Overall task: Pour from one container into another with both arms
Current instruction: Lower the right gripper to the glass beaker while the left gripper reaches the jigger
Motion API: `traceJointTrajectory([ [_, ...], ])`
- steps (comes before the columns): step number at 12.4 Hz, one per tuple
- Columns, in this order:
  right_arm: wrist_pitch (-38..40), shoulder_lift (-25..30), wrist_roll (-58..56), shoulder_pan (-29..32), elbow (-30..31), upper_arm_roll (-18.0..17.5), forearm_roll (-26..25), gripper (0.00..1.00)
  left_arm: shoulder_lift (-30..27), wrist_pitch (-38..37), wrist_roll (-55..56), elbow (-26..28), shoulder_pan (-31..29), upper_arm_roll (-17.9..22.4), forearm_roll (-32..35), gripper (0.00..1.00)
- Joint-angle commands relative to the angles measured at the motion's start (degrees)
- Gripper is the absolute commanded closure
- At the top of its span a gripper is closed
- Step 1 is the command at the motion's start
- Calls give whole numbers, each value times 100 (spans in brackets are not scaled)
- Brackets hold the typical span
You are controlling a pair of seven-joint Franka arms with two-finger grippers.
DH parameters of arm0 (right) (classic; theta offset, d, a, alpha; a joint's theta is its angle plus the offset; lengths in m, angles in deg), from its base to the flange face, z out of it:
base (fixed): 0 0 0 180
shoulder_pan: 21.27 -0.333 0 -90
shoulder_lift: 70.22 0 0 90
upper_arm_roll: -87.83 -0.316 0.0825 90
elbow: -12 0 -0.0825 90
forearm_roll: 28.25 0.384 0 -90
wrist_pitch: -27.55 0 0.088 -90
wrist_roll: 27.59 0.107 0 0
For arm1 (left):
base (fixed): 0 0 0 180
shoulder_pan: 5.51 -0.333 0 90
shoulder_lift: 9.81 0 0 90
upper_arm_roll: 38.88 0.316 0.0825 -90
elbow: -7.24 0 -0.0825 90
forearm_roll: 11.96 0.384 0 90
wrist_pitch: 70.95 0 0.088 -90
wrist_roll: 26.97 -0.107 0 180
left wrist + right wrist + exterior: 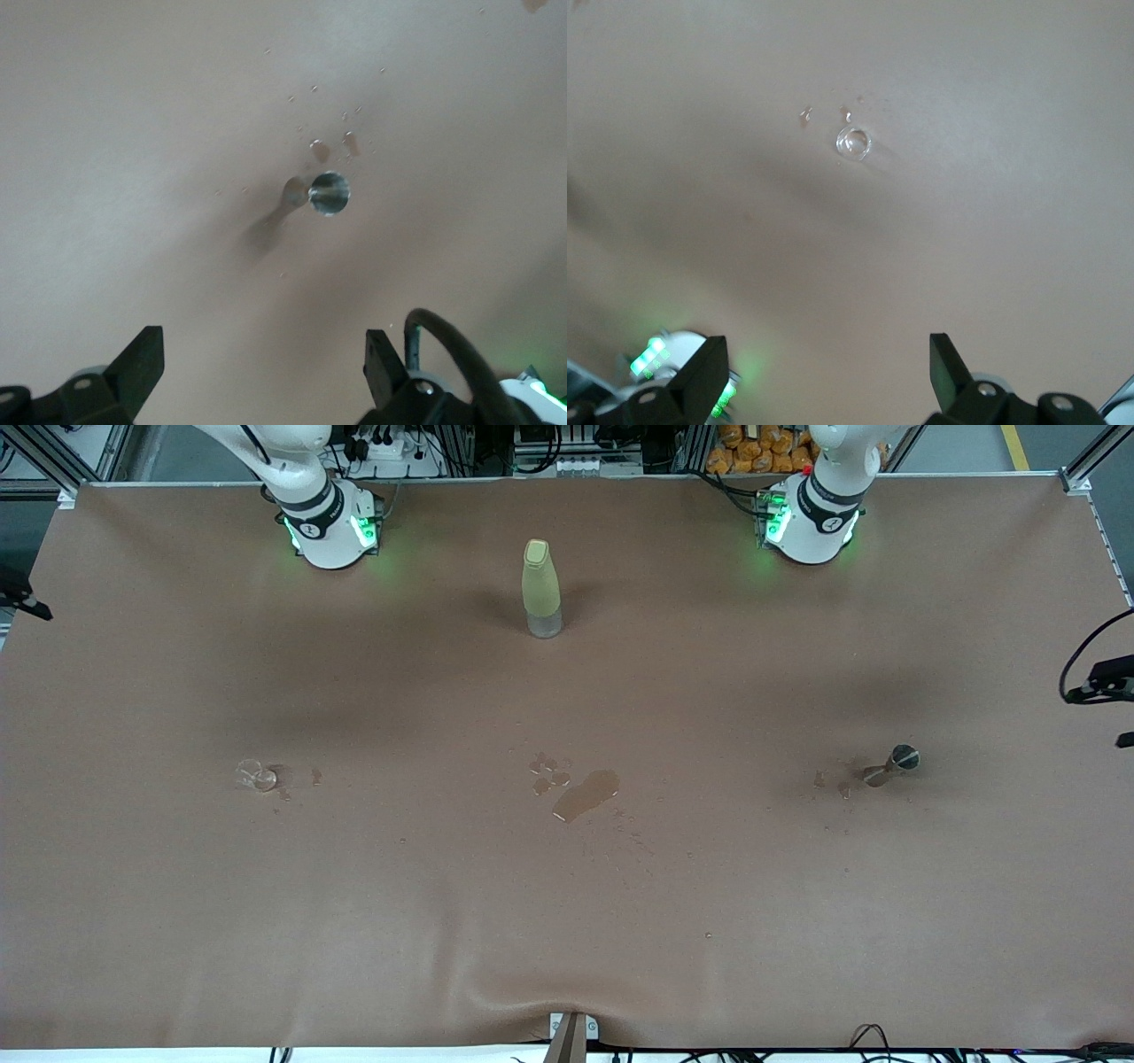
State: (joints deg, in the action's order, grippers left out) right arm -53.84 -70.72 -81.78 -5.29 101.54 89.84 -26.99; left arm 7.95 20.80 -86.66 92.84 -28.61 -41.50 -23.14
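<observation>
The tiny clear glass cup point(255, 776) stands on the brown table toward the right arm's end, and shows small in the right wrist view point(853, 142). The grey metal cone cup point(895, 763) stands toward the left arm's end, its round rim facing up point(329, 193). My left gripper point(264, 354) hangs high over the table beside the metal cup, open and empty. High above the table near the glass cup, my right gripper point(828, 372) is also open and empty. In the front view the arms' bases and part of my left gripper show.
A tall pale yellow-green bottle point(541, 589) stands mid-table between the two bases. A wet puddle point(586, 794) and droplets lie in the table's middle, with smaller wet spots point(831, 782) beside each cup. The brown cover wrinkles at the front edge point(567, 1001).
</observation>
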Motion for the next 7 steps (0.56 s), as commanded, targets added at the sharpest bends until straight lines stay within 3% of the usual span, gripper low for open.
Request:
traceJointTrajectory([
  [1,-78,-20,-1605,71,72,150,-64,0,201,-17,-139,-149,-20,-10,-463,0],
  [7,-851,-29,-5256,80,379,581,32,0,465,-61,-1185,-158,-327,-28,-876,0],
])
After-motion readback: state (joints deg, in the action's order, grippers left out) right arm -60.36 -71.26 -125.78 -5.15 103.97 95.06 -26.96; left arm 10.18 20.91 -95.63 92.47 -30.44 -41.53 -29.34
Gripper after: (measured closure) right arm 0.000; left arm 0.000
